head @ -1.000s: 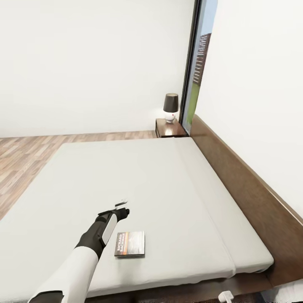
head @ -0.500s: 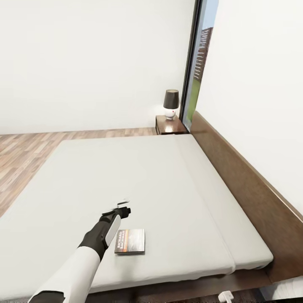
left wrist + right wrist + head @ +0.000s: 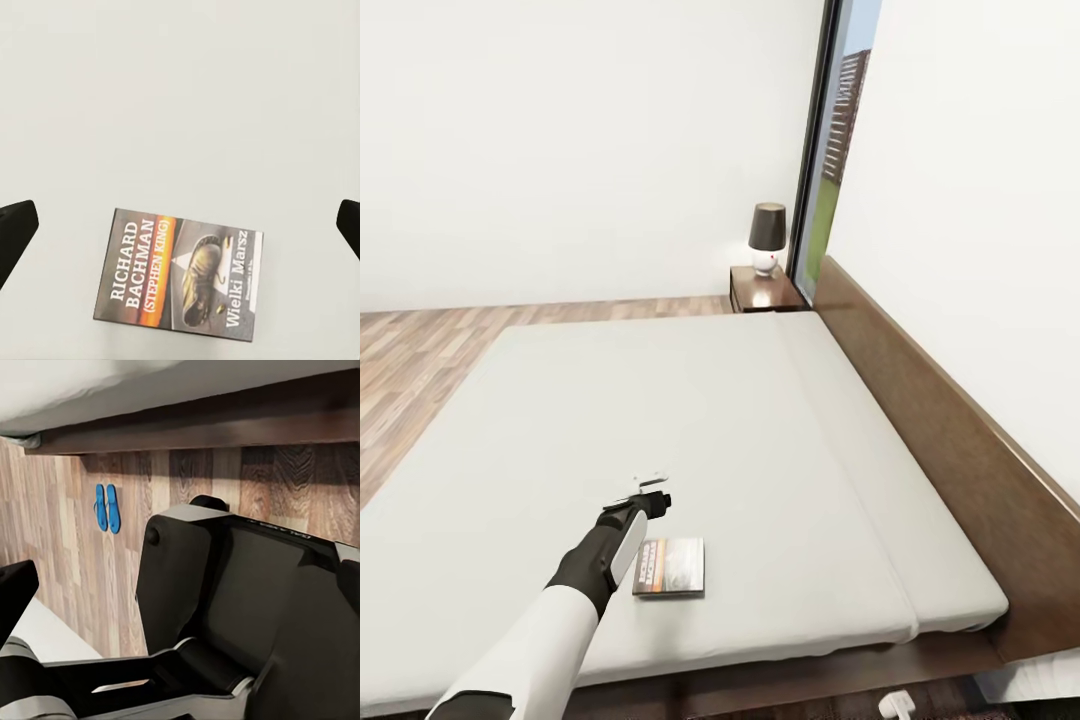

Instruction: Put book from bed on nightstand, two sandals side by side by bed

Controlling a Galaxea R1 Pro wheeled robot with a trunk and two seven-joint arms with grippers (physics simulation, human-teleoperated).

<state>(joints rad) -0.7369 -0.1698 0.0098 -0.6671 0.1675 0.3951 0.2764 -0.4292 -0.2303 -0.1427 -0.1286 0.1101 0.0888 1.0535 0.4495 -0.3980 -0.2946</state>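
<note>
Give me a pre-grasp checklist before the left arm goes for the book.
1. Book lies flat on the bed, nothing on it: ok.
2. Left gripper open, fingertips at both edges of the wrist view: ok.
3. Gripper over the book: not ok, the book sits off to one side.
4. Nightstand top has room beside the lamp: ok.
5. Sandals side by side on the floor: ok.
6. Right gripper state: cannot tell.

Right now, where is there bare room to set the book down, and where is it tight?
The nightstand top is partly taken by a lamp; bare wood shows in front of it. The bed is bare apart from the book beside the left gripper.
</note>
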